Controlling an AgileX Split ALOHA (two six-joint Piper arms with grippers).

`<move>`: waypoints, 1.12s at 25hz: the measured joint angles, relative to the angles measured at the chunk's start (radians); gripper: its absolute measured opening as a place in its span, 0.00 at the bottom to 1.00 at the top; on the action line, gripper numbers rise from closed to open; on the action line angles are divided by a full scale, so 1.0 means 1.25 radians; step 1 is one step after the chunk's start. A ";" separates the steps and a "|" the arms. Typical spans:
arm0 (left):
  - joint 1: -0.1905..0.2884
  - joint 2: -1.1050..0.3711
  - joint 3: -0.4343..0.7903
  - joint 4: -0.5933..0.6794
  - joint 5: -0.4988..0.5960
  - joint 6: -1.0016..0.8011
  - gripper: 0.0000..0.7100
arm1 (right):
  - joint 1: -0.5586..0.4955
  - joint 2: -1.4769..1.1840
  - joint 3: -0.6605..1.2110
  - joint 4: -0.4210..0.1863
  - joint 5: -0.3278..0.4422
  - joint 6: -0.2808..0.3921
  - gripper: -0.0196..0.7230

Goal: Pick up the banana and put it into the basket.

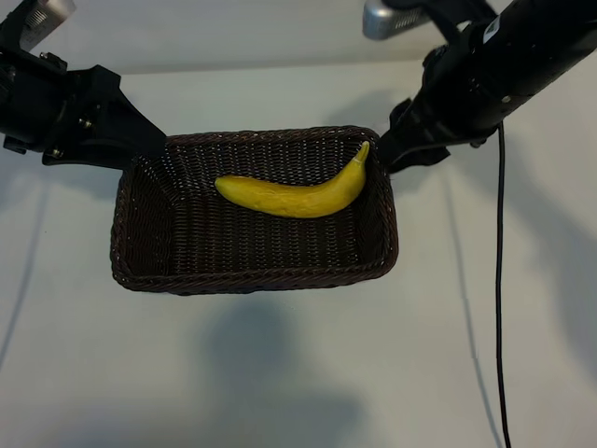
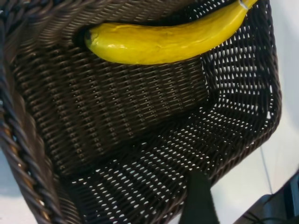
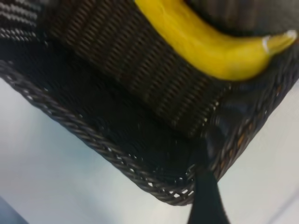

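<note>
The bright yellow banana (image 1: 297, 198) lies on its side inside the dark brown woven basket (image 1: 252, 278), near the far wall, its curved body sagging toward the middle, stem end resting against the basket's rim.

The banana's (image 2: 163, 42) stem tip is cut off in the left wrist view.

Lighting is bright and diffuse from overhead. The white table (image 1: 298, 373) carries soft, overlapping grey shadows below the basket (image 1: 252, 271). The banana (image 1: 298, 196) shows mild glare. The right wrist view is blurred throughout; the left wrist view is sharp, with dark nearby edges.
</note>
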 joint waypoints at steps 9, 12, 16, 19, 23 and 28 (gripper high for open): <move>-0.002 0.000 0.000 0.012 -0.011 0.013 0.77 | 0.000 -0.009 0.002 0.036 -0.011 -0.006 0.67; -0.002 0.000 0.000 0.012 -0.010 0.048 0.77 | 0.000 -0.009 0.002 0.040 -0.012 -0.003 0.67; -0.002 0.000 0.000 0.012 -0.010 0.060 0.77 | 0.000 -0.009 0.002 0.061 -0.014 -0.001 0.67; -0.002 0.000 0.000 0.012 -0.011 0.061 0.77 | 0.000 -0.009 0.002 0.064 -0.014 -0.001 0.67; -0.002 0.000 0.000 0.013 -0.011 0.061 0.77 | 0.000 -0.009 0.002 0.066 -0.014 -0.001 0.67; -0.002 0.000 0.000 0.013 -0.011 0.065 0.77 | 0.000 -0.009 0.002 0.066 -0.029 -0.003 0.67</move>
